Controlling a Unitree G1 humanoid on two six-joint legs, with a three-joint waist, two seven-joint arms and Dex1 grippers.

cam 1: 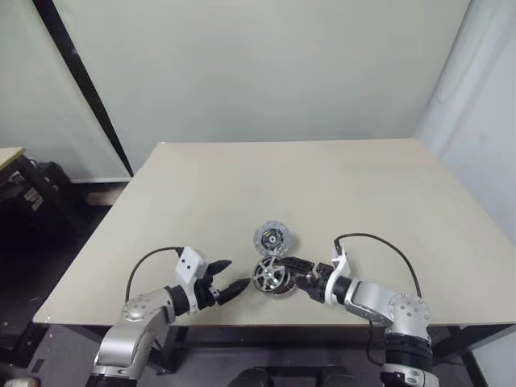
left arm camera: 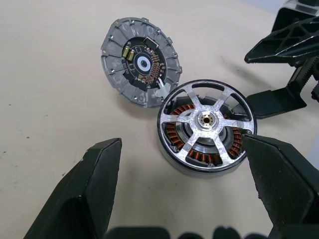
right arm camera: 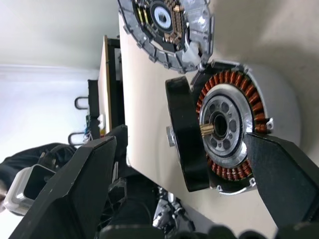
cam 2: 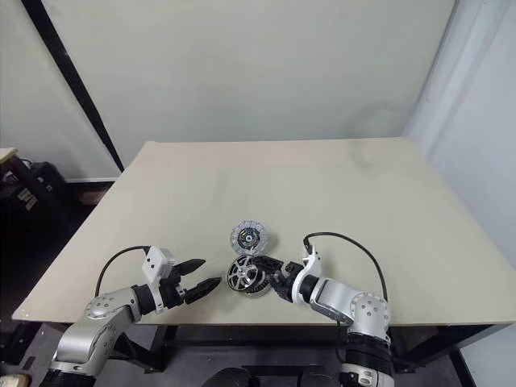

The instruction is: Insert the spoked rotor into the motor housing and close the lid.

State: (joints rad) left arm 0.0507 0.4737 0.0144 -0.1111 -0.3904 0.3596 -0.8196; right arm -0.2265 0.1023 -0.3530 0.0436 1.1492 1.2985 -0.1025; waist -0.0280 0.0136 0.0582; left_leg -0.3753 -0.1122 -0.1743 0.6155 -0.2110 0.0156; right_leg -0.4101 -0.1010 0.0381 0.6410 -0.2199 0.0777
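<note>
**Rotor on the housing but maybe not seated; lid not yet on**

Head views: your spoked rotor point(cam 1: 272, 276) sits over the motor housing point(right arm camera: 234, 130) near the front edge of the tabletop point(cam 1: 322, 193), with the lid point(cam 1: 272, 239) propped just behind, touching the pair. The right tool point(cam 1: 300, 272) stands at the rotor with its jaws spread and one finger at the housing's edge; the left tool point(cam 1: 228, 287) waits a little apart, wide and empty. From here you cannot judge how deep the rotor sits.

Left wrist view: copper windings show through the spokes, so the rotor looks centred. The lid leans against the housing's rim, ribbed face up; a nudge to either could slide it off or tip it flat.

Right wrist view: here the rotor's black rim appears tilted away from the windings, hinged open on one side. If that reading holds, pressing the lid on now could jam it or knock the rotor off. The lid's far edge is cut off, and the contact under the rotor is hidden.
</note>
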